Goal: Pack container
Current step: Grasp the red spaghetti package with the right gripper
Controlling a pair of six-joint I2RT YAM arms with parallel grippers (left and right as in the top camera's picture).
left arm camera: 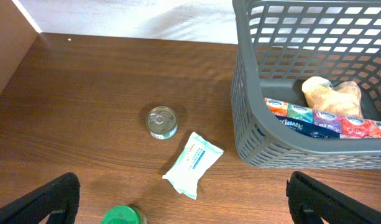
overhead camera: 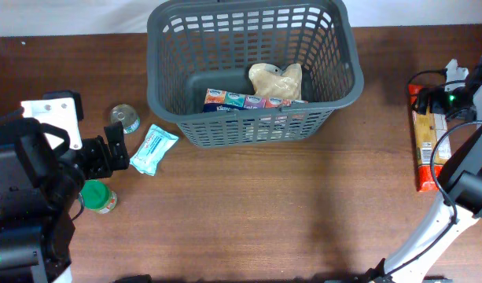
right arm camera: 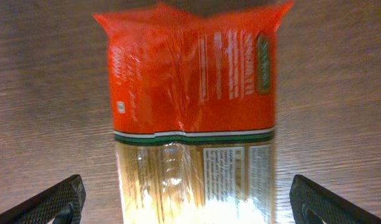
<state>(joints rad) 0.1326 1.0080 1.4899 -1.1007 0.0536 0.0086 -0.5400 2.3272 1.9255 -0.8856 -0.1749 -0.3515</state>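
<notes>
Packet (right arm camera: 193,124) lies, apparently untouched, under open right claw (right arm camera: 190,200).

Container (left arm camera: 246,124) cut off at view edge; pasta packet (right arm camera: 193,112) blurred

A red-topped, clear-bottomed packet (right arm camera: 193,112) lies on the wooden surface (right arm camera: 41,93), centred between the widely spread fingertips (right arm camera: 53,200) of the right pincer (right arm camera: 190,202).

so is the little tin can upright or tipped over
Upright: the can shows its round top facing up, on the table.
</notes>
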